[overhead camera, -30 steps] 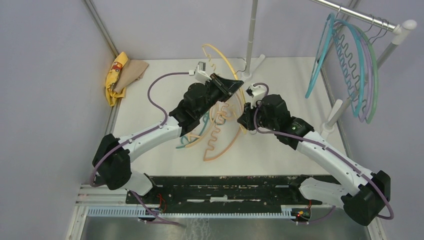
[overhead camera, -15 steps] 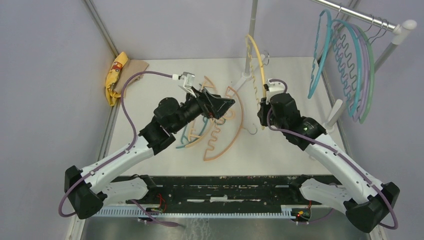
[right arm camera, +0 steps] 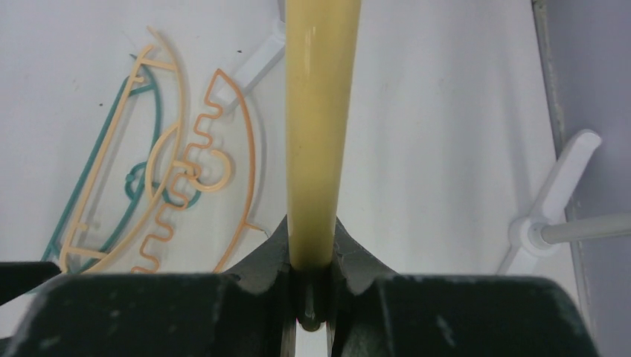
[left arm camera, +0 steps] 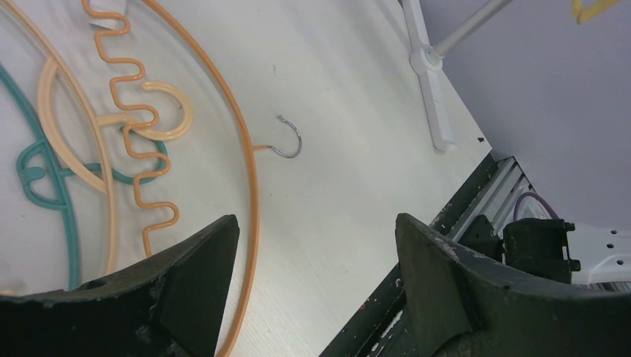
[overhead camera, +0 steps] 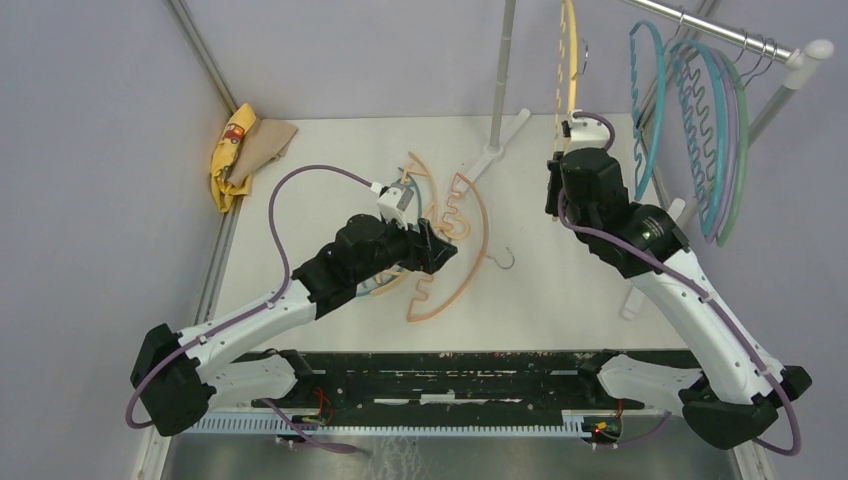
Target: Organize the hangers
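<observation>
Yellow hanger (right arm camera: 318, 134), smooth plastic, clamped in right claw (right arm camera: 311, 256); left claw (left arm camera: 316, 234) gapes above wavy orange hanger (left arm camera: 254, 160).

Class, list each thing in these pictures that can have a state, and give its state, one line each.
left gripper: open, empty, above the table hangers.
right gripper: shut on the yellow hanger.
yellow hanger: held upright in the air, not on the rail.
table hangers: lying flat, overlapping one another.
rail hangers: hung on the rail.
</observation>
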Tool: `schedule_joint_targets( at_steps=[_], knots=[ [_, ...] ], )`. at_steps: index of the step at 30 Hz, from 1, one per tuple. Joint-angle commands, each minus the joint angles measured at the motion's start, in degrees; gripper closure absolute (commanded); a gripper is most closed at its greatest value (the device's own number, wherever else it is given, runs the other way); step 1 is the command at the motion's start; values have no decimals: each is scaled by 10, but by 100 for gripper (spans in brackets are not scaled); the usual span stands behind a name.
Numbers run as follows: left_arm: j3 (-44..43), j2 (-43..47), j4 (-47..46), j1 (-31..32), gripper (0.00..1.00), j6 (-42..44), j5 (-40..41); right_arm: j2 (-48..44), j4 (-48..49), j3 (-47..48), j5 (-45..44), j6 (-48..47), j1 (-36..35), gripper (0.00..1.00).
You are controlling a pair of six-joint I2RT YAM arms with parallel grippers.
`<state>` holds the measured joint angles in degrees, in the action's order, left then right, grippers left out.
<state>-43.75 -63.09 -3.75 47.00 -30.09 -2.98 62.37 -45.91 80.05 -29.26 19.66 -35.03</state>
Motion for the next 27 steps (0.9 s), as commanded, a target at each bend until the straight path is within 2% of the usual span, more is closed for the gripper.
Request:
schedule_joint_targets(
  at_steps=[1, 4, 7, 13, 19, 27],
  knots=[
    [0, 16, -9, 2, 17, 34, -2, 48, -16, 69, -94, -11, -2, 94],
    [21, 36, -10, 2, 17, 31, -1, 75, -7, 92, -136, -21, 0, 94],
    [37, 55, -8, 2, 17, 27, 2, 106, 3, 115, -141, -26, 13, 93],
    [51, 84, 8, 2, 17, 30, 14, 147, 32, 141, -103, -19, 48, 93],
    [61, 94, 12, 1, 18, 25, 11, 178, 47, 179, -20, -5, 119, 94],
    [68, 69, 2, 2, 18, 24, 12, 194, 66, 192, 29, -1, 164, 93]
  ],
)
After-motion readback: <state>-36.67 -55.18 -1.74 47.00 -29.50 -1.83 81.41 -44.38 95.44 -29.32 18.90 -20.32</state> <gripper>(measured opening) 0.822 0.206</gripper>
